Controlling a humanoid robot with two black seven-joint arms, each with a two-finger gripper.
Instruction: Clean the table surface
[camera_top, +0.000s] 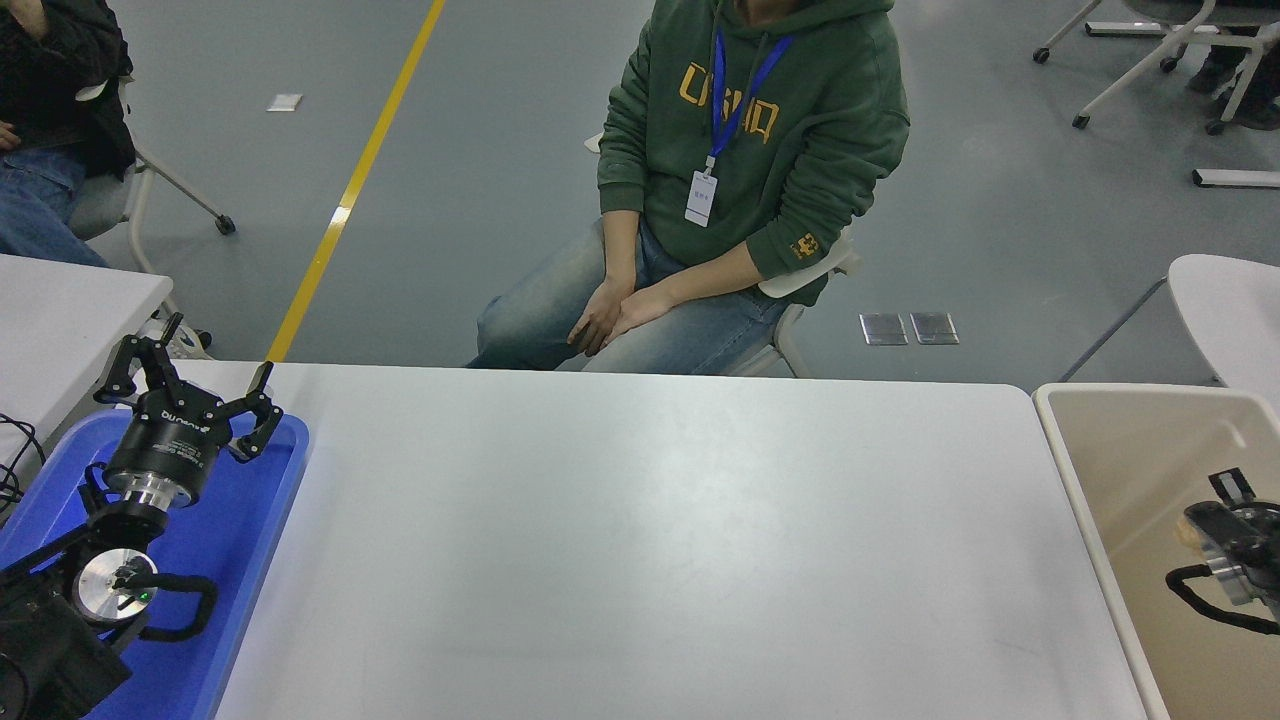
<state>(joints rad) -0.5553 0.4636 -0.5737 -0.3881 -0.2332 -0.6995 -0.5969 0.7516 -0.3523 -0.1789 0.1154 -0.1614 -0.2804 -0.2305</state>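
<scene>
Table surface (640, 540) spread wide across centre view, bare of debris. Right gripper (1225, 520) over beige bin (1085, 480) at right edge, grip state impossible to tell. Left gripper (190, 385) parked splayed above blue tray (250, 540). Best to release well inside the bin walls before withdrawing

My right gripper (1225, 520) is cut off by the frame's edge. Whether its fingers are spread, I can't tell.

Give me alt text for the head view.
A white table surface lies bare; the right pincer hangs over a beige bin, the left pincer open above a blue tray. A person in a green hoodie sits beyond.
</scene>
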